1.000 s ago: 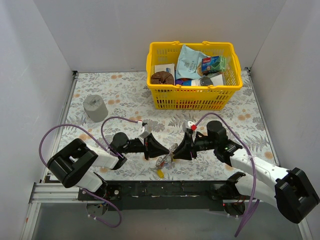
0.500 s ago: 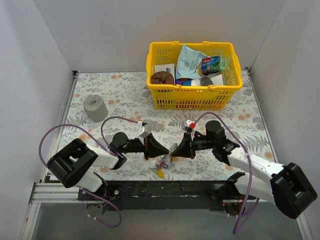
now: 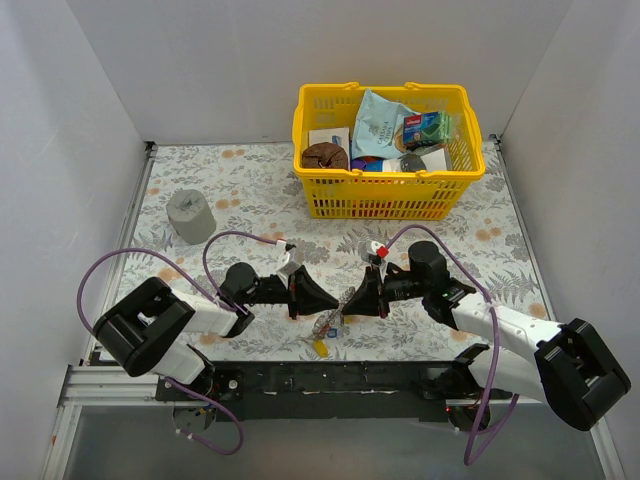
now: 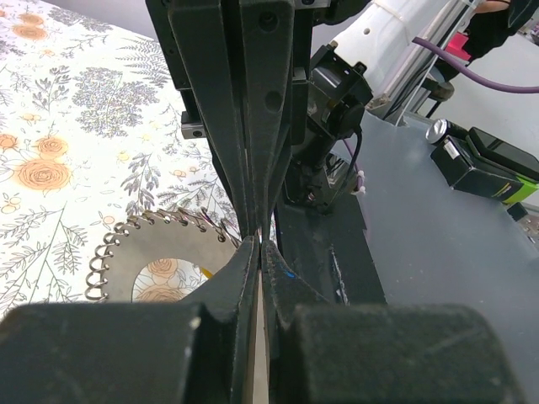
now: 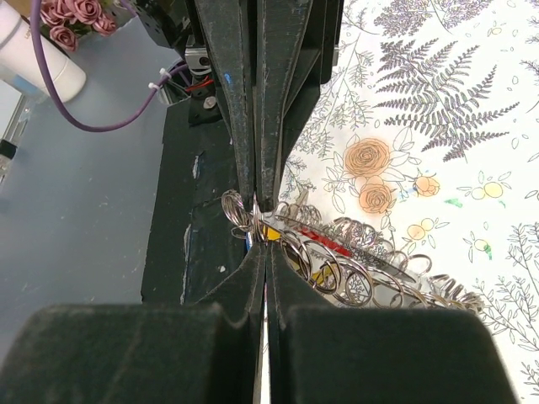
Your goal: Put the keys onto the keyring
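Keyring (image 5: 358, 268): shiny silver wire coils.
Keys (image 5: 324, 245): red, yellow heads beneath.
Left gripper (image 4: 257, 246): closed at ring's edge.
Right gripper (image 5: 263, 246): closed against the coils; I can't confirm a hold.

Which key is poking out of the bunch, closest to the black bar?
The yellow-headed key. It pokes out toward the black bar; the other keys sit bunched together farther from it.

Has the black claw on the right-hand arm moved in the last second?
Yes, slightly: the right gripper has crept left, toward the left gripper, and a touch nearer the yellow plastic basket, which stayed put.
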`<state>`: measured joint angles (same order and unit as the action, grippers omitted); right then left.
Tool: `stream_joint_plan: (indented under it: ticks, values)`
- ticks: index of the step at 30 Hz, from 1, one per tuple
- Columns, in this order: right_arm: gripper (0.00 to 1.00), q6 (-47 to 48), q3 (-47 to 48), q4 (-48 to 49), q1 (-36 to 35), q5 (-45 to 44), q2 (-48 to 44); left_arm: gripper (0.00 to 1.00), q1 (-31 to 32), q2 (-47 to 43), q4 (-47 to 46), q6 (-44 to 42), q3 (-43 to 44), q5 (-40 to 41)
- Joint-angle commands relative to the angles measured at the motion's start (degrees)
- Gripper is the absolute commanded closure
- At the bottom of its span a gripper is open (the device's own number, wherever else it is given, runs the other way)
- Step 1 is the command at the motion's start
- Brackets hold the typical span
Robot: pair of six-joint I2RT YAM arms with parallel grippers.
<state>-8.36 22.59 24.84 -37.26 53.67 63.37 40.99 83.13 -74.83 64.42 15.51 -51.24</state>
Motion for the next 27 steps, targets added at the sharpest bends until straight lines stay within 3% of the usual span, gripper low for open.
stream_joint_plan:
  ticks: [1, 27]
  values:
    - [0.99, -0.16, -0.35, 2.84, -0.36, -0.67, 0.7, 1.0, -0.12, -2.8, -30.91, 1.32, 2.77, -1.84]
    - [0.99, -9.04, 2.28, 12.86, -1.42, -9.55, 4.73, 1.0, 0.23, -2.27, -30.91, 2.73, 3.83, -2.63]
